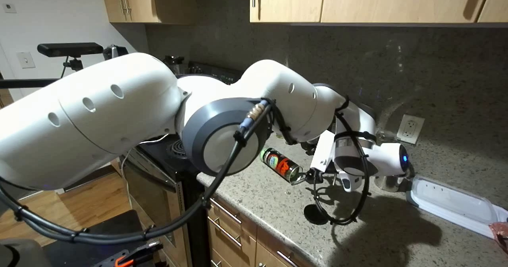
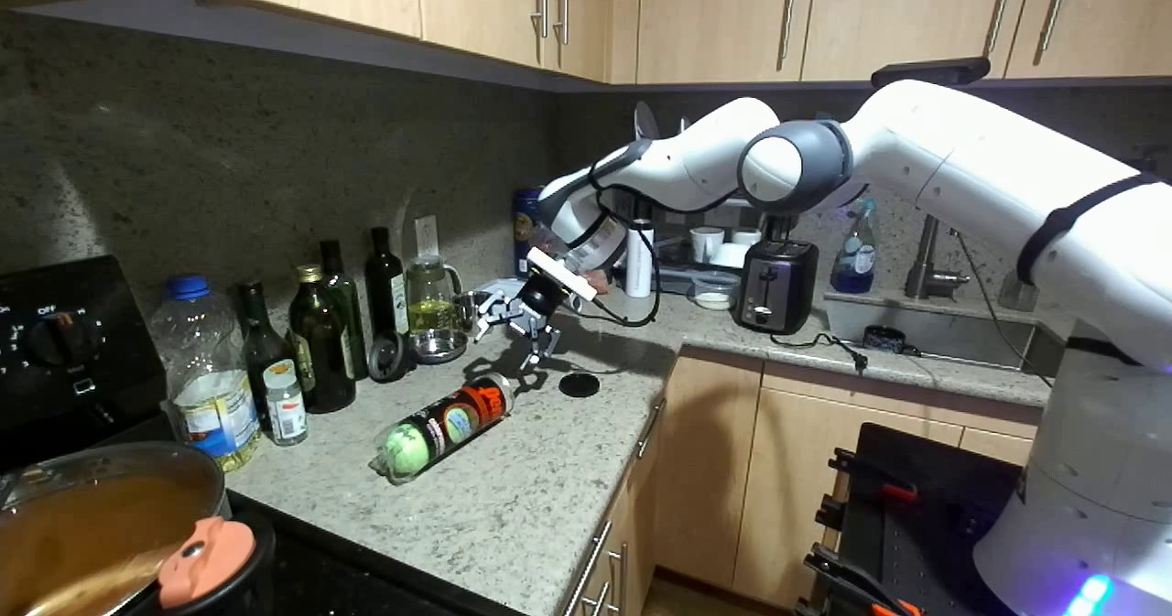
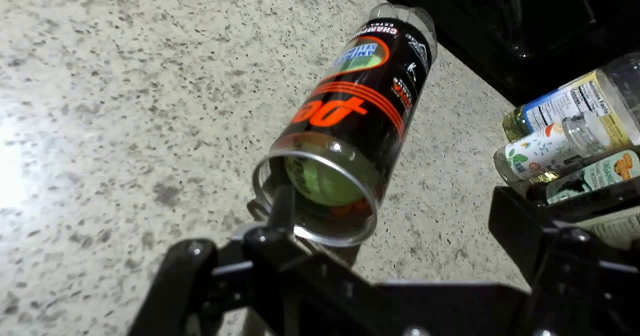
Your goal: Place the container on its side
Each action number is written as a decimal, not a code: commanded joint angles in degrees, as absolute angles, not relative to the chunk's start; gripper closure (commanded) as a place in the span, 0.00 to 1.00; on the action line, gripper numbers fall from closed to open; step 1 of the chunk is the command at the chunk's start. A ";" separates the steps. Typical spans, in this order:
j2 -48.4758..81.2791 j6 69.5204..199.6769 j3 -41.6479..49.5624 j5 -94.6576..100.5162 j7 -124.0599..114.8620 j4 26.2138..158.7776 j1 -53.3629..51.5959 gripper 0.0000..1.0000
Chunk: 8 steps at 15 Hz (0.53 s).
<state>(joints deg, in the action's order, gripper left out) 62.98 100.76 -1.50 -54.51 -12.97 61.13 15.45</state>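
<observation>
The container is a clear tennis-ball can with a black and red label and green balls inside. It lies on its side on the speckled counter (image 2: 549, 470) and shows in both exterior views (image 1: 282, 165) (image 2: 449, 428). In the wrist view the can (image 3: 360, 96) has its open rim toward me. My gripper (image 3: 395, 201) is open with nothing between its fingers. One finger overlaps the can's open mouth; I cannot tell whether it is inside or touches. The other finger is off to the side, apart from the can. The gripper (image 2: 506, 346) also shows just past the can's rim in an exterior view.
Several dark glass bottles (image 2: 320, 341), a blue-capped plastic bottle (image 2: 206, 369), a small jar (image 2: 286, 405) and a glass jug (image 2: 430, 305) stand along the backsplash. A black disc (image 2: 580, 384) lies on the counter near the gripper. A pot (image 2: 110, 506) stands on the stove.
</observation>
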 commanded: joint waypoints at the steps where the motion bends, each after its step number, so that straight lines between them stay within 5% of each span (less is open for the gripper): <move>1: 54.25 104.56 -0.60 -52.88 -8.84 72.01 12.93 0.00; 8: 43.91 108.12 -0.42 -48.31 0.77 84.50 9.39 0.00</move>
